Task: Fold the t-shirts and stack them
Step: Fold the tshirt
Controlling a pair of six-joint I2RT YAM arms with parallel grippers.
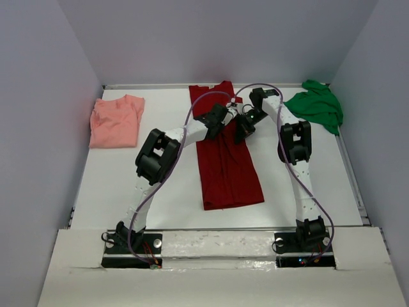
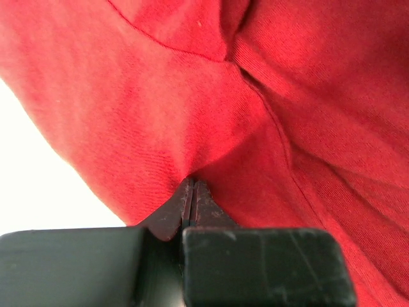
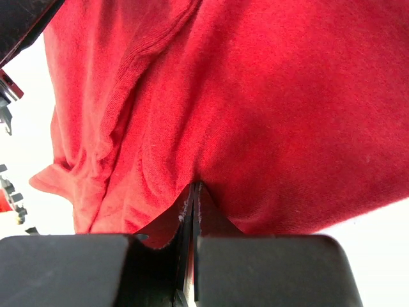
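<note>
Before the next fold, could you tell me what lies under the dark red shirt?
Only the white table shows around the dark red shirt; whatever lies beneath is covered. The left tool and right tool pinch its far part.

No words, numbers, labels or signs are showing clearly enough to read in any of the pictures.
</note>
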